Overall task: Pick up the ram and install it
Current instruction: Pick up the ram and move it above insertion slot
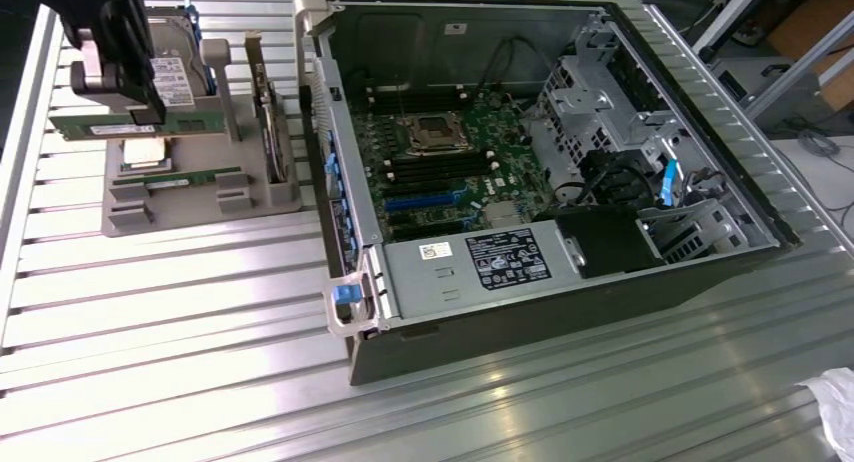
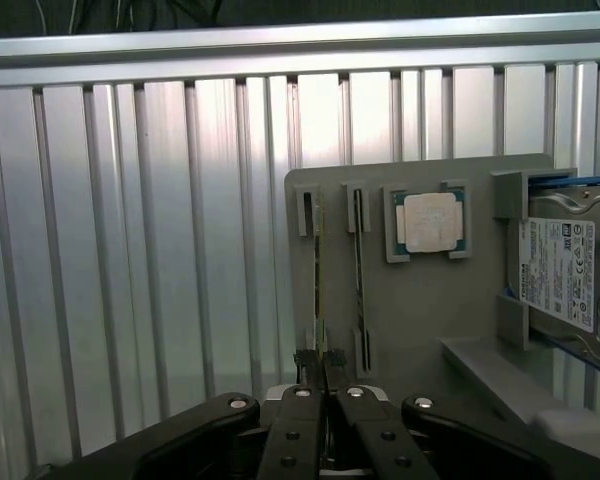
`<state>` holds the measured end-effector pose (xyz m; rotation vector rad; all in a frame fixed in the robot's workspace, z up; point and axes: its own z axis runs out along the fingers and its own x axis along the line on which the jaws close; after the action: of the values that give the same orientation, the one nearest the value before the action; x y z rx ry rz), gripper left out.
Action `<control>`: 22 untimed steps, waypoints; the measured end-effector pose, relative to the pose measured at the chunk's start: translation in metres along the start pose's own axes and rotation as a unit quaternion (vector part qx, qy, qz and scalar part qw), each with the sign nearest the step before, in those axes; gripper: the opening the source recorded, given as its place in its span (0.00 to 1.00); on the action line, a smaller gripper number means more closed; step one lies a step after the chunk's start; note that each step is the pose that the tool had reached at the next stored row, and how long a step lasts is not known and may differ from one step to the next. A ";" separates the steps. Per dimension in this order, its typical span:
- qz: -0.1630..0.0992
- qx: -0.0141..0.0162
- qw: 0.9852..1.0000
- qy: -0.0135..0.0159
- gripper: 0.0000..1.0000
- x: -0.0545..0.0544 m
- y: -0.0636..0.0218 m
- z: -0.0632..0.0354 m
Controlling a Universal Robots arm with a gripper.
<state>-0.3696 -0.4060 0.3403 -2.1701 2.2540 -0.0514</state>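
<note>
Green ram (image 1: 83,129), exterior view: thin narrow board, white label, long axis running from the exterior view's left to its right, over your grey plastic holder (image 1: 200,197).
Gripper (image 1: 144,114): black, pinching the ram's middle.
Wrist view: ram edge-on; you see a sliver between pressed black fingers (image 2: 302,430).
</note>
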 end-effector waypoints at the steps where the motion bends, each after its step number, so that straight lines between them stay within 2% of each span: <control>1: 0.000 0.000 1.000 0.000 0.12 0.000 0.0000 -0.0004; 22: 0.000 0.000 1.000 0.000 0.12 0.000 -0.0002 -0.0054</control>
<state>-0.3696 -0.4060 0.3458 -2.1702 2.2539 -0.0515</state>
